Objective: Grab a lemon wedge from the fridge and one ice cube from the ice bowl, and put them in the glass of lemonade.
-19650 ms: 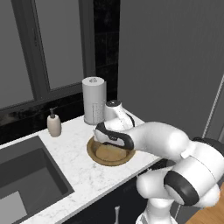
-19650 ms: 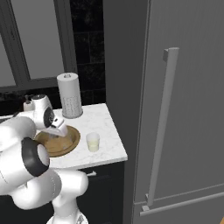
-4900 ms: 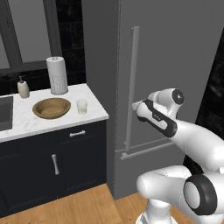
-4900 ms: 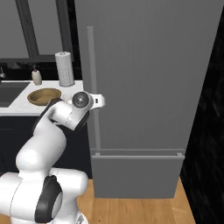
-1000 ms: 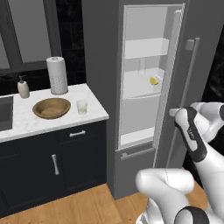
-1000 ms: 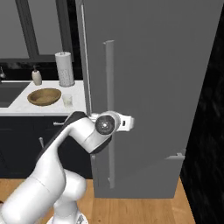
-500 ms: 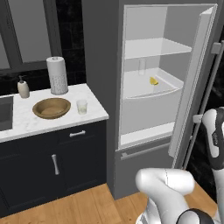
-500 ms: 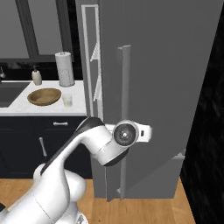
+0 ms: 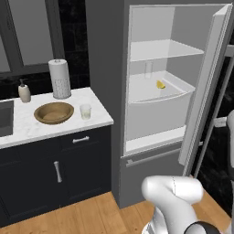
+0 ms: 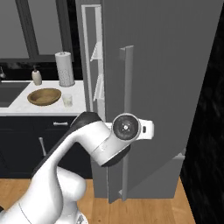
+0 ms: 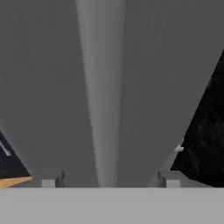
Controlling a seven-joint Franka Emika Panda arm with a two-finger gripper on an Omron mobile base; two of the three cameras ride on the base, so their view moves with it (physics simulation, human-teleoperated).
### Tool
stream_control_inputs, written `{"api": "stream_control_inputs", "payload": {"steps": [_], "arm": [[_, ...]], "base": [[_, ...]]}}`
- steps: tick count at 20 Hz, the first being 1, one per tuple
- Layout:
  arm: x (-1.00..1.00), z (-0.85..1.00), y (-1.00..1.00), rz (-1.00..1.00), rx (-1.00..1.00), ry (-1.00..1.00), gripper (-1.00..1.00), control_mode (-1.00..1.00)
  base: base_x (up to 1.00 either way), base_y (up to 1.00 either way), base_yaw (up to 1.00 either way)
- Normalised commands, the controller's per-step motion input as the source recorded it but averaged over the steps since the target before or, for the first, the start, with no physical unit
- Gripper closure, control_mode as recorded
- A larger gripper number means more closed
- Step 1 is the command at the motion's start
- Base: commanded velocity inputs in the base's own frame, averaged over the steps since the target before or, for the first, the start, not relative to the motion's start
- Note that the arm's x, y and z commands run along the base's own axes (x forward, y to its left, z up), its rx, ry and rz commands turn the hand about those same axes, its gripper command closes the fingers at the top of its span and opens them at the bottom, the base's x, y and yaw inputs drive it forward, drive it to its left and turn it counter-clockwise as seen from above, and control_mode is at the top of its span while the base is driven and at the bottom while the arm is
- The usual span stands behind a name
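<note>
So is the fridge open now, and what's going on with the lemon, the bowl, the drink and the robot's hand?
fridge: door swung wide open.
lemon wedge: lying on a fridge shelf, untouched.
ice bowl: sitting on the counter.
glass of lemonade: upright beside the bowl, holding pale liquid.
end effector: open, fingertips either side of the door's bar handle.
paper towel roll: standing upright.

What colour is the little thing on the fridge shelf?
Bright yellow: it is the lemon wedge, on a white shelf inside the open fridge. The left base view shows it best.
</note>
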Motion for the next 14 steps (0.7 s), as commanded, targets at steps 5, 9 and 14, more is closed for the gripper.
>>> {"api": "stream_control_inputs", "payload": {"steps": [5, 9, 14], "arm": [[-0.80, 0.59, 0.13, 0.00, -0.13, 0.00, -1.00, -1.00], [-0.25, 0.36, 0.77, 0.03, -0.33, 0.00, -1.00, -1.00], [0.00, 0.14, 0.86, 0.06, -0.37, 0.01, -1.00, -1.00]], "base": [[0.00, 0.00, 0.00], [0.00, 0.00, 0.00], [0.00, 0.00, 0.00]]}}
